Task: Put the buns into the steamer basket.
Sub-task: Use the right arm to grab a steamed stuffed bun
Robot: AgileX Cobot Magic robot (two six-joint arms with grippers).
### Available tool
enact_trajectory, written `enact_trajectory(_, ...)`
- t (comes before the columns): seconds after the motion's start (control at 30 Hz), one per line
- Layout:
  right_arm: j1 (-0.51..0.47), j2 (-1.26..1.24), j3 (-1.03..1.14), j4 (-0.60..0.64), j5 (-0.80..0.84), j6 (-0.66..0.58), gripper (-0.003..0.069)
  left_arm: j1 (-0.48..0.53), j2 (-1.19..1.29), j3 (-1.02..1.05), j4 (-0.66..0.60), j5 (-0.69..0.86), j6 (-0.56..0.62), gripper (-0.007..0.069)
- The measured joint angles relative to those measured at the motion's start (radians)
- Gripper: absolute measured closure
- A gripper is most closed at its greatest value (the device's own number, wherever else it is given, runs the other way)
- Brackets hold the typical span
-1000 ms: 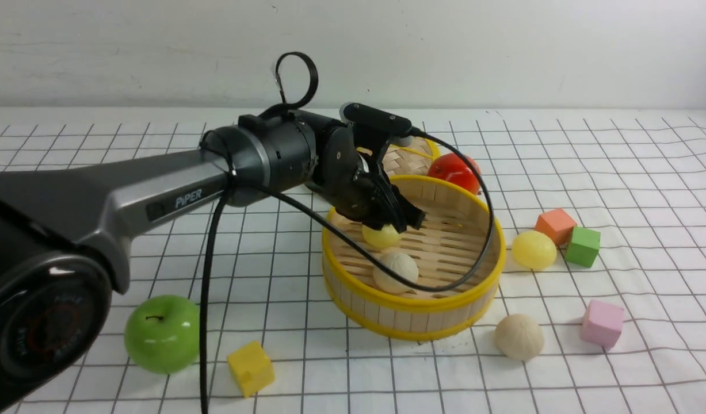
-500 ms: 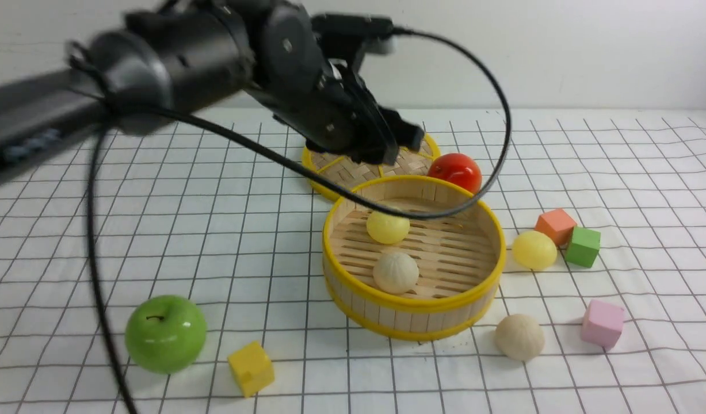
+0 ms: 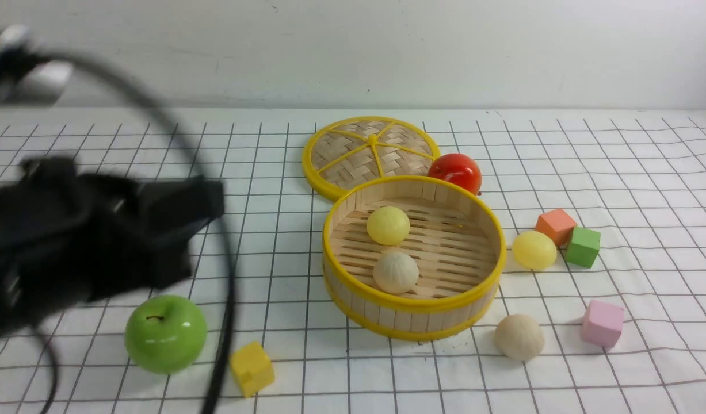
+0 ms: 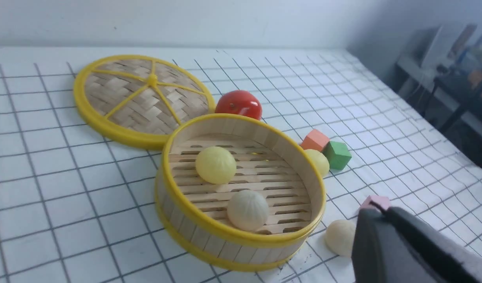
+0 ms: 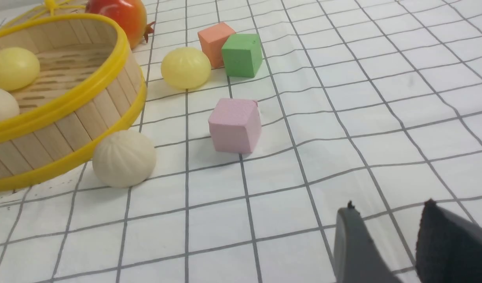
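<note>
Roughly half done: two buns in, two out. Basket (image 3: 413, 303) stood mid-table, round, slat-floored, yellow-rimmed. Inside it lay one yellow bun (image 3: 388, 225) and one beige bun (image 3: 396, 273), domes, slightly apart. Left to load: loose yellow bun (image 3: 534, 249), right of the basket beside the orange cube (image 3: 555, 225); loose beige bun (image 3: 519, 337), near the basket's front right. Right gripper (image 5: 389, 206): fingers parted, holding nothing. Left gripper (image 3: 191, 236): blurred at far left; its grip could not be told.

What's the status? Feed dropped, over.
Left gripper unclear; right gripper open. Two buns in steamer basket; yellow bun, white bun outside. Orange cube beside yellow bun.
</note>
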Motion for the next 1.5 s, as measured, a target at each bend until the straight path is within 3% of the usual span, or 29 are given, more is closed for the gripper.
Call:
enact_trajectory(0.17,0.0,0.0,0.001,0.011,-0.009,0.011,0.0418,0.0,-0.276,0.262,-0.01,-0.084,0.0,0.0638)
enact_trajectory(0.27,0.0,0.0,0.006,0.107,-0.032,0.08,0.0418,0.0,-0.341,0.3,-0.011,-0.089,0.0,0.0638)
enact_trajectory(0.37,0.0,0.0,0.013,0.373,-0.094,0.228,0.0418,0.0,-0.435,0.342,-0.013,-0.087,0.0,0.0638)
enact_trajectory(0.43,0.0,0.0,0.013,0.485,-0.136,0.271,0.0419,0.0,-0.481,0.358,-0.013,-0.075,0.0,0.0638)
enact_trajectory(0.57,0.009,0.0,-0.01,0.565,-0.13,0.256,0.0442,0.0,-0.509,0.384,-0.013,-0.043,0.0,0.0638)
enact_trajectory(0.63,0.037,0.049,-0.119,0.576,0.004,0.178,0.0483,0.0,-0.509,0.409,-0.013,-0.013,0.0,0.0638)
enact_trajectory(0.7,0.049,0.112,-0.194,0.564,0.087,0.114,0.051,0.0,-0.509,0.422,-0.013,0.001,0.0,0.0638)
enact_trajectory(0.8,0.06,0.412,-0.446,0.464,0.389,-0.061,0.0575,0.0,-0.509,0.435,-0.013,0.047,0.0,0.0638)
enact_trajectory(0.93,0.076,0.763,-0.659,0.32,0.589,-0.139,0.062,0.0,-0.509,0.436,-0.013,0.084,0.0,0.0638)
enact_trajectory(1.17,0.335,1.226,-0.901,0.132,0.58,-0.048,0.064,0.0,-0.509,0.436,-0.013,0.109,0.0,0.0638)
enact_trajectory(1.27,0.468,1.413,-1.016,-0.001,0.554,0.06,0.0619,0.0,-0.509,0.436,-0.013,0.112,0.0,0.0638)
enact_trajectory(1.47,0.522,1.62,-1.165,-0.108,0.526,0.153,0.054,0.0,-0.509,0.436,-0.013,0.111,0.0,0.0638)
enact_trajectory(1.5,0.518,1.681,-1.195,-0.117,0.524,0.158,0.0495,0.0,-0.509,0.436,-0.013,0.111,0.0,0.0638)
